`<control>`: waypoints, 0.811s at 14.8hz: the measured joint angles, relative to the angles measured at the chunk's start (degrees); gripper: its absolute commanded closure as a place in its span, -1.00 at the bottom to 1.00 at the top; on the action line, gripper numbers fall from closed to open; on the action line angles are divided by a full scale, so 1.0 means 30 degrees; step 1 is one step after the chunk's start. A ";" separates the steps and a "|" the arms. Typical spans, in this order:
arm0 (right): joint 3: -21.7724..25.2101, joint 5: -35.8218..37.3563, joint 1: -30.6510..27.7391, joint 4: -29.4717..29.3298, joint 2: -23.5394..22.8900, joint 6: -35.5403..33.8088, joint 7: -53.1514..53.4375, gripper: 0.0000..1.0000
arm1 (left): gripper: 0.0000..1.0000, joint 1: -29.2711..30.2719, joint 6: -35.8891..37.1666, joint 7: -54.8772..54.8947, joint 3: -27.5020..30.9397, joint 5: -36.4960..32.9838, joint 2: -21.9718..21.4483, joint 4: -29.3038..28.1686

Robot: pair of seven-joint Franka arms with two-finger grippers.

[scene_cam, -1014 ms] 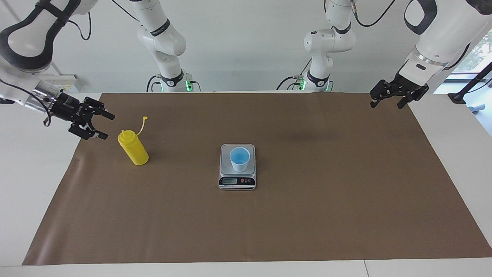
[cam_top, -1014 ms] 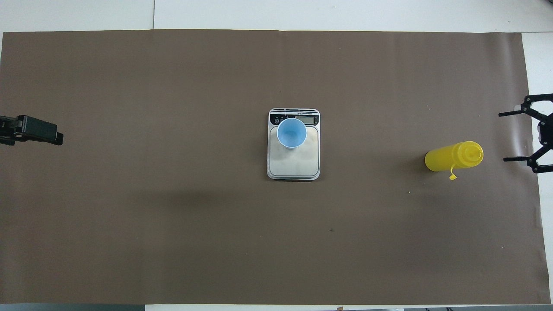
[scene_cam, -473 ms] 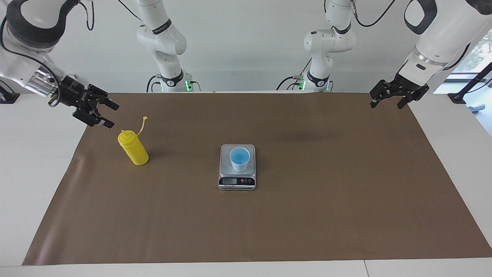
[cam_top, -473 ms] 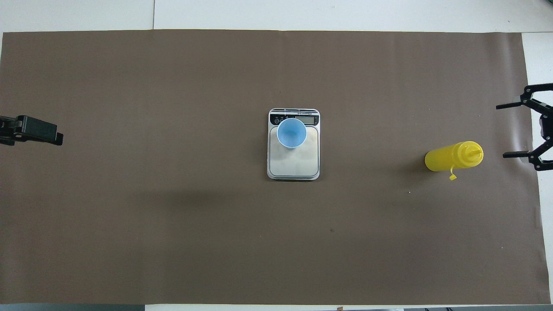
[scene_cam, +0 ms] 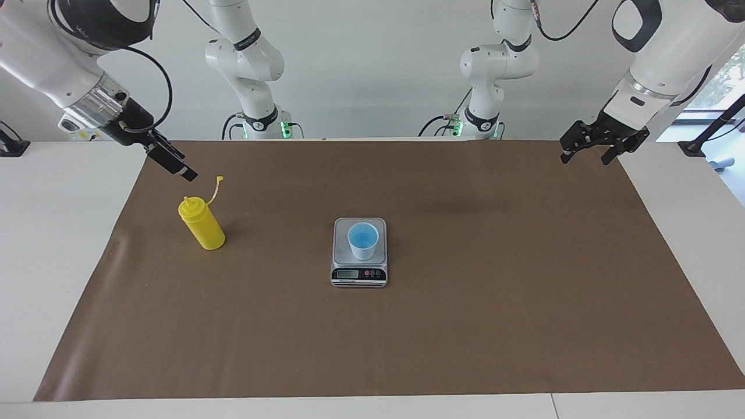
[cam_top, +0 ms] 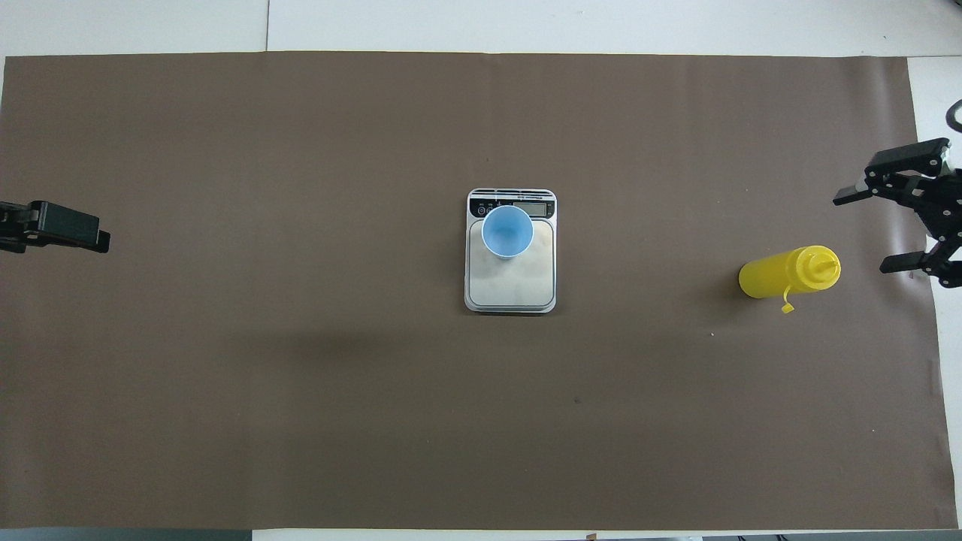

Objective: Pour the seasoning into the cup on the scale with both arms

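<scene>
One bottle (scene_cam: pixel 201 224) stands upright on the brown mat (scene_cam: pixel 465 326) toward the right arm's end, cap dangling on its tether. Mid-mat, the cup (scene_cam: pixel 362 241) sits on the scale (scene_cam: pixel 359 274). Right gripper (cam_top: pixel 875 231) hangs beside the bottle, fingers spread wide, clear of it. Left gripper (scene_cam: pixel 586 151) waits over the mat's other end, empty, fingers apart.

- Right white jointed arm's black two-finger gripper (scene_cam: pixel 185 170) (cam_top: pixel 864 229) hangs in the air, tilted downward, fingers spread apart.
- Left white jointed arm waits; its black two-finger gripper (scene_cam: pixel 585 156) (cam_top: pixel 101 240) hovers, pointing downward.
</scene>
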State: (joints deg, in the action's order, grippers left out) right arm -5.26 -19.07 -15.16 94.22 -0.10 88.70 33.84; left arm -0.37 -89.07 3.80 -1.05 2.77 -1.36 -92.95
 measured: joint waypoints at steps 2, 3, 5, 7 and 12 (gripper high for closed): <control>0.0038 0.2080 0.0698 -0.0682 -0.0192 -0.0767 -0.2906 -1.00 | -1.00 0.0000 0.0000 0.0000 0.0000 0.0000 0.0000 0.0000; 0.0283 0.3179 0.1517 -0.0952 -0.0259 -0.1095 -0.3959 -1.00 | -1.00 0.0000 0.0000 0.0000 0.0000 0.0000 0.0000 0.0000; 0.0905 0.4461 0.3173 -0.1539 -0.0361 -0.1569 -0.4575 -1.00 | -1.00 0.0000 0.0000 0.0000 0.0000 0.0000 0.0000 0.0000; 0.1571 0.4766 0.4075 -0.1981 -0.0369 -0.1929 -0.5110 -1.00 | -1.00 0.0000 0.0000 0.0000 0.0000 0.0000 0.0000 0.0000; 0.3010 0.5532 0.4886 -0.1845 -0.0216 -0.1681 -0.7538 -1.00 | -1.00 0.0000 0.0000 0.0000 0.0000 0.0000 0.0000 0.0000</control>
State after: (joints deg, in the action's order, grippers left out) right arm 3.77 -2.48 -0.50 88.68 -0.75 83.66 11.23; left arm -0.37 -89.07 3.80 -1.05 2.77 -1.36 -92.95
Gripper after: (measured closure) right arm 0.000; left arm 0.000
